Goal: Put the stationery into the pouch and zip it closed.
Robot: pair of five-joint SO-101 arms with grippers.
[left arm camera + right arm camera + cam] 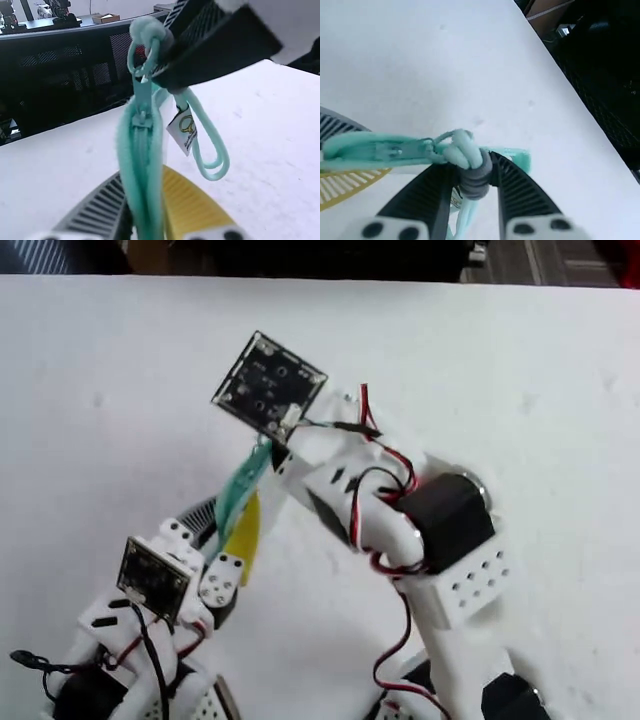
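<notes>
The mint-green fabric pouch stands edge-up, pinched between the grey and yellow jaws of the left pincer. The right pincer is pressed onto its knotted mint pull cord. We judge the stationery to be inside and the zipping under way. We cannot tell whether the teeth beyond the slider have joined.

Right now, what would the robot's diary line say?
left gripper: shut on pouch | right gripper: shut on zip cord | pouch: stretched between both grippers | zip slider: close to right gripper
</notes>
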